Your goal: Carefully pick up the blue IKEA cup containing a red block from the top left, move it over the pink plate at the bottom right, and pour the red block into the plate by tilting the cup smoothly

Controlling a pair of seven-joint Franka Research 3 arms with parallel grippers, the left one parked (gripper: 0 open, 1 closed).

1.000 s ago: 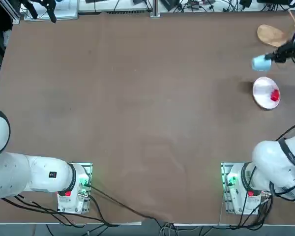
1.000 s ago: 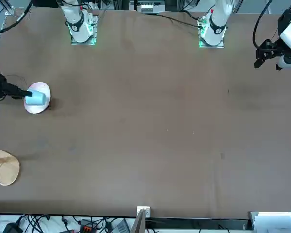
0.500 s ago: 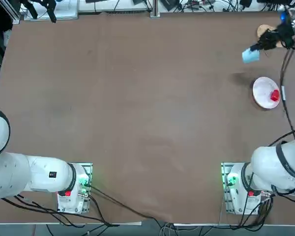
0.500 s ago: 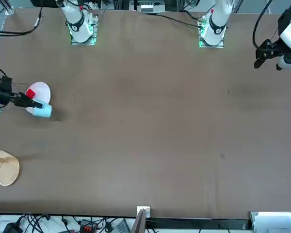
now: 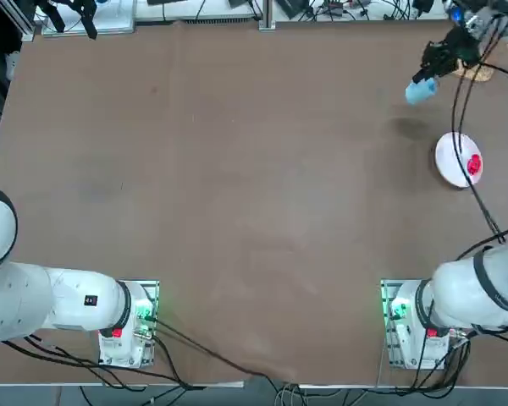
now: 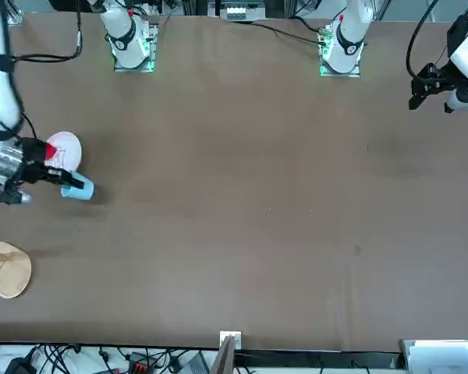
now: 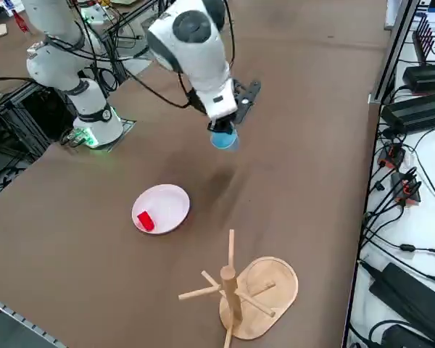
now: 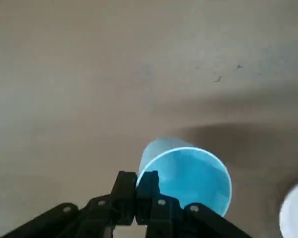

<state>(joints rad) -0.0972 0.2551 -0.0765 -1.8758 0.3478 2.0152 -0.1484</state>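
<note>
The blue IKEA cup (image 5: pixel 421 90) hangs above the table, a little beyond the pink plate (image 5: pixel 455 159) and toward the table's middle. My right gripper (image 5: pixel 427 79) is shut on its rim. In the wrist view the fingertips (image 8: pixel 126 181) pinch the rim of the cup (image 8: pixel 186 176), whose inside looks empty. The red block (image 5: pixel 473 163) lies in the plate. From the right side the cup (image 7: pixel 222 138) is held under the gripper (image 7: pixel 225 126), with the plate (image 7: pixel 162 208) and the block (image 7: pixel 146 220) nearer the camera. In the front view the cup (image 6: pixel 79 188) is just beside the plate (image 6: pixel 64 149).
A wooden stand with pegs on an oval base (image 7: pixel 241 290) is at the far right corner, partly hidden by the arm in the top view. The arm's cables (image 5: pixel 467 127) hang across the plate. The table's right edge is close.
The right arm has carried the cup off the plate, away from the robot and toward the table's middle. The red block stays in the plate.
</note>
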